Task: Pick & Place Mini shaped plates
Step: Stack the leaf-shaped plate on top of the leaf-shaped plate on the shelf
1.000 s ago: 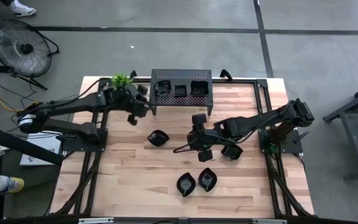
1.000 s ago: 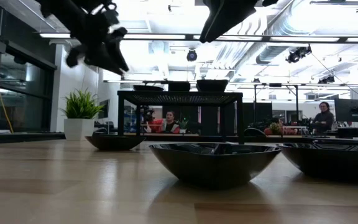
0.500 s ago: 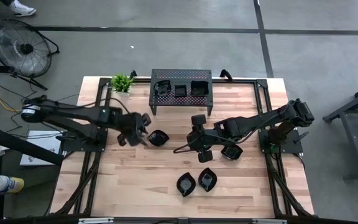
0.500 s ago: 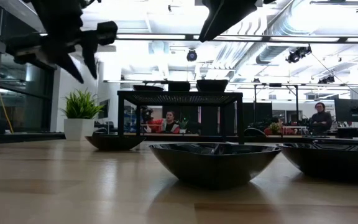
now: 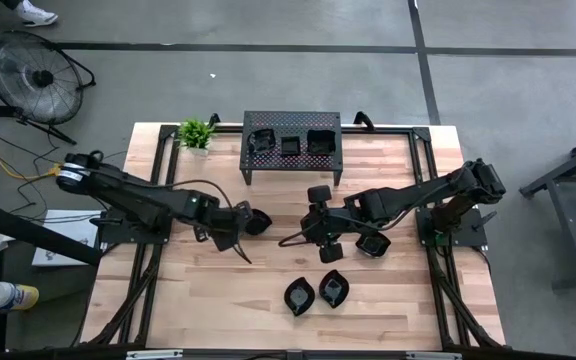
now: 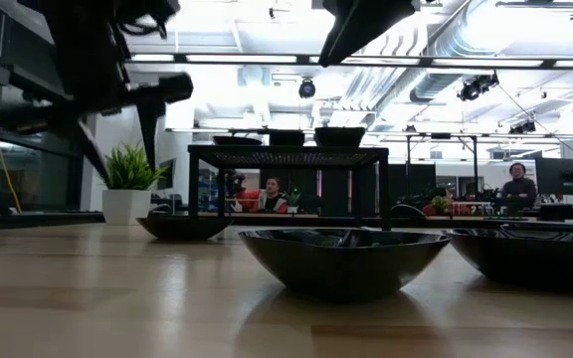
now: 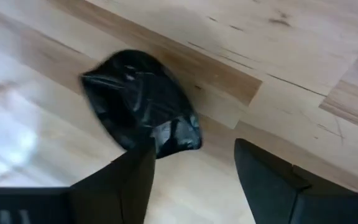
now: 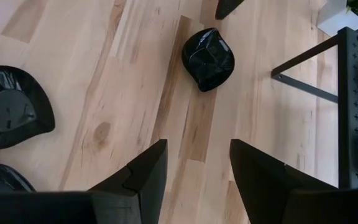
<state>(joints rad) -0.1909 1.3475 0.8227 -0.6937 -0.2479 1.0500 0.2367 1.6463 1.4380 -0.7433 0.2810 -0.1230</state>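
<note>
At the far left of the surface (image 5: 198, 290) the left arm is seen reaching toward the middle. The left gripper (image 5: 236, 232) is held low, just beside a loose leaf-shaped plate (image 5: 256, 222), with its fingers (image 7: 126, 180) spread apart and nothing between them; this placing probably serves a coming grasp. Behind it, the perforated stand (image 5: 291, 147) carries three plates (image 5: 290, 143) on top, so it appears to be the target place. Further right, the right gripper (image 5: 325, 240) is kept above the middle of the surface, also released and empty, apparently waiting. Below it, two more plates (image 5: 316, 292) lie close together, and another (image 5: 372, 243) is half hidden under the right arm.
</note>
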